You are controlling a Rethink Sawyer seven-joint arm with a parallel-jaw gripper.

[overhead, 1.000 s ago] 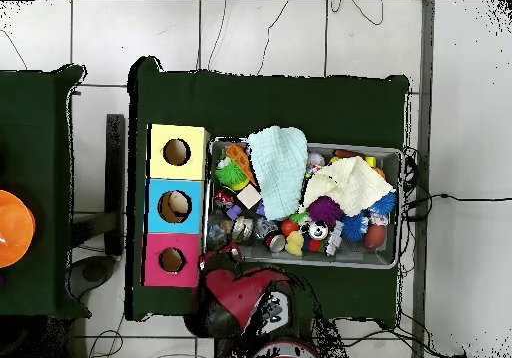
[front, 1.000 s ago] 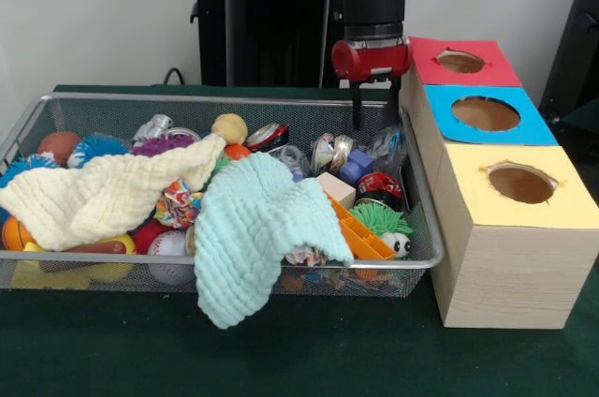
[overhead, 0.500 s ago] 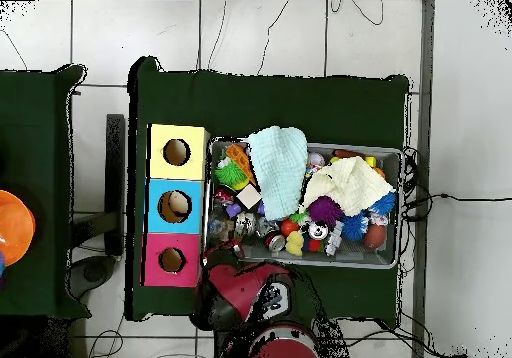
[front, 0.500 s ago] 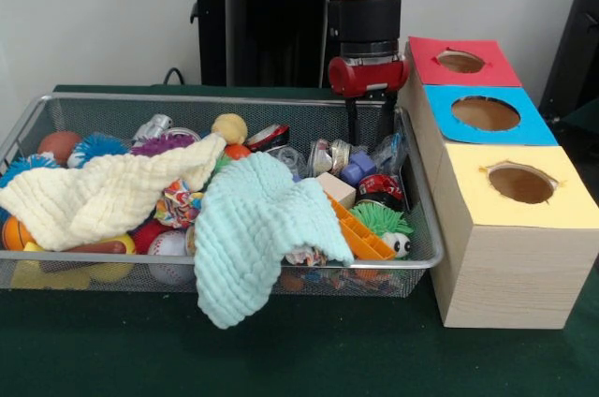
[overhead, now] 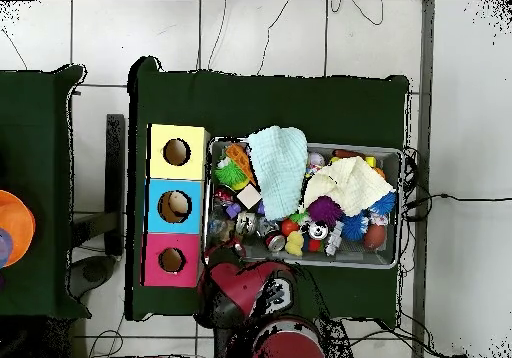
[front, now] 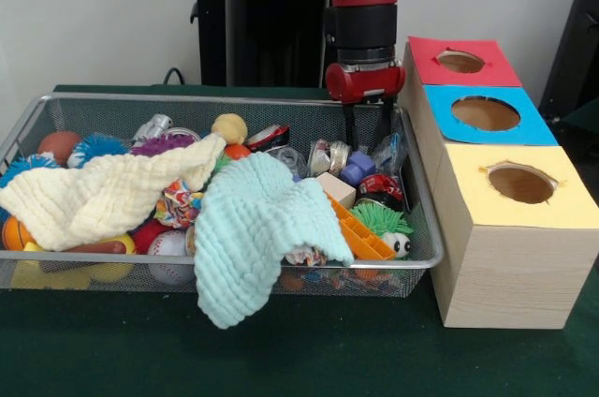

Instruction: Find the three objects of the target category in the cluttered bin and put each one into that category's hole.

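Note:
My gripper (front: pixel 371 139) hangs open over the far right corner of the wire bin (front: pixel 187 97), its two black fingers apart with nothing between them. Just below and in front of it lie a purple block (front: pixel 357 168), a clear plastic piece (front: pixel 386 149), shiny round items (front: pixel 329 154) and a red and black can (front: pixel 379 186). Beside the bin stands a wooden box with a red hole (front: pixel 460 61), a blue hole (front: pixel 485 113) and a yellow hole (front: pixel 520 183). In the overhead view the red arm (overhead: pixel 245 289) hides the gripper at the bin's edge (overhead: pixel 402 209).
A yellow cloth (front: pixel 103 193) and a mint cloth (front: pixel 253 228) cover much of the bin; the mint one hangs over the near rim. A green spiky ball (front: pixel 379 219), an orange tray (front: pixel 360 236), a wooden block (front: pixel 335 188) and several balls lie around them.
The gripper has come down from above the bin's far rim, shifting slightly left in the front view, and now sits lower in the right corner. The objects have not moved.

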